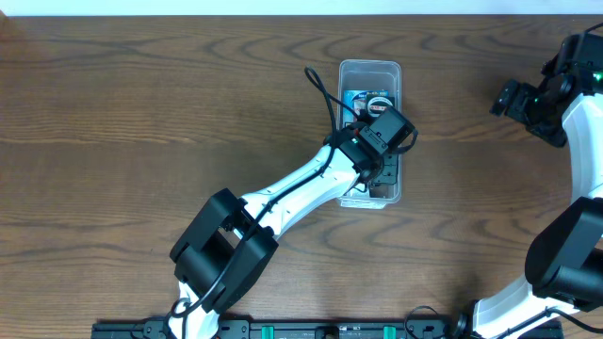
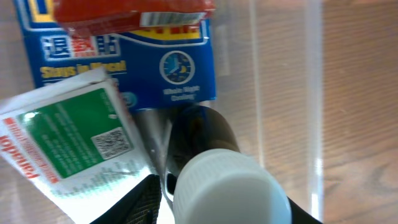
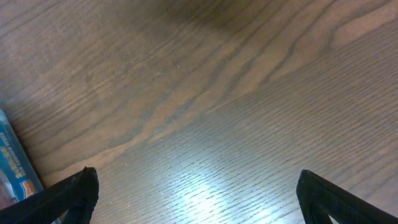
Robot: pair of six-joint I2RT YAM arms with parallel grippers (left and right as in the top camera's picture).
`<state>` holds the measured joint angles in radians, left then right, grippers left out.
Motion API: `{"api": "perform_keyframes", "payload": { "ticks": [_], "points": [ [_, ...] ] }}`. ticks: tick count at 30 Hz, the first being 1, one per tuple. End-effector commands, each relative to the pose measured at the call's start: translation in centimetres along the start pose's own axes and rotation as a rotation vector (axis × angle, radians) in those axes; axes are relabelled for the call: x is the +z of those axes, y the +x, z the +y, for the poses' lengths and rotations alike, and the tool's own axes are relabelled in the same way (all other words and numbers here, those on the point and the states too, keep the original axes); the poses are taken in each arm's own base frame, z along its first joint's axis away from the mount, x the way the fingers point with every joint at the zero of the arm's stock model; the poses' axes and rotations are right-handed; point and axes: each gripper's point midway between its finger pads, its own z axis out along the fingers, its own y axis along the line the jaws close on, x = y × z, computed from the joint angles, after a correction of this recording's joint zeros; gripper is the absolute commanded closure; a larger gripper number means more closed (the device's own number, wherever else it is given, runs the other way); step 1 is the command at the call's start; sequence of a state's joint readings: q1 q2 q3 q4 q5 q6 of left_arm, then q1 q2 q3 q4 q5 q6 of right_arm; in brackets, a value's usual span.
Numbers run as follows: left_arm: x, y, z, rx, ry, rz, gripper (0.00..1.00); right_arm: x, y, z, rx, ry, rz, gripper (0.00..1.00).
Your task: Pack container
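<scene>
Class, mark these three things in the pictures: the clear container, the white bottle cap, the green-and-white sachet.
clear container (image 1: 369,66), overhead view, far rim.
white bottle cap (image 2: 224,190), left wrist view, top of cap.
green-and-white sachet (image 2: 71,134), left wrist view, green printed panel.

One container (image 1: 369,68) on one wooden table (image 1: 141,141), flanked by two robot arms: one left arm (image 1: 292,188), one right arm (image 1: 589,132). Seen inside from the left wrist are three packets: one blue packet (image 2: 180,74), one red packet (image 2: 124,12) and one white-and-green packet (image 2: 68,137). With them is one dark bottle (image 2: 199,134) with one white cap (image 2: 230,193). One blue-printed edge (image 3: 11,163) shows at the right wrist; whether it is a fourth packet cannot be told.
</scene>
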<state>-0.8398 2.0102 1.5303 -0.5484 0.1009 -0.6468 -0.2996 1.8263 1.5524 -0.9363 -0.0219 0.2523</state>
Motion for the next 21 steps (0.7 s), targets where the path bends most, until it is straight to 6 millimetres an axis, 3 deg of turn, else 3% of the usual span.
{"api": "perform_keyframes", "payload": {
  "ticks": [1, 5, 10, 15, 17, 21],
  "points": [
    [-2.6, -1.1, -1.5, 0.032, 0.064, -0.041, 0.52, 0.2, 0.1, -0.2, 0.006, 0.008, 0.002, 0.01],
    [-4.5, -1.7, -2.1, 0.076, 0.089, -0.076, 0.43, 0.2, 0.1, -0.2, 0.006, 0.008, 0.002, 0.01],
    [-8.3, -2.8, -3.3, 0.083, 0.143, -0.144, 0.41, 0.2, 0.1, -0.2, 0.006, 0.008, 0.002, 0.01],
    [-13.9, -3.3, -3.8, 0.128, 0.190, -0.221, 0.10, 0.2, 0.1, -0.2, 0.006, 0.008, 0.002, 0.01],
    [-15.9, -3.1, -3.5, 0.157, 0.193, -0.240, 0.01, 0.2, 0.1, -0.2, 0.006, 0.008, 0.002, 0.01],
    [-20.1, -2.3, -0.6, 0.148, 0.118, -0.272, 0.02, 0.2, 0.1, -0.2, 0.006, 0.008, 0.002, 0.01]
  ]
}}
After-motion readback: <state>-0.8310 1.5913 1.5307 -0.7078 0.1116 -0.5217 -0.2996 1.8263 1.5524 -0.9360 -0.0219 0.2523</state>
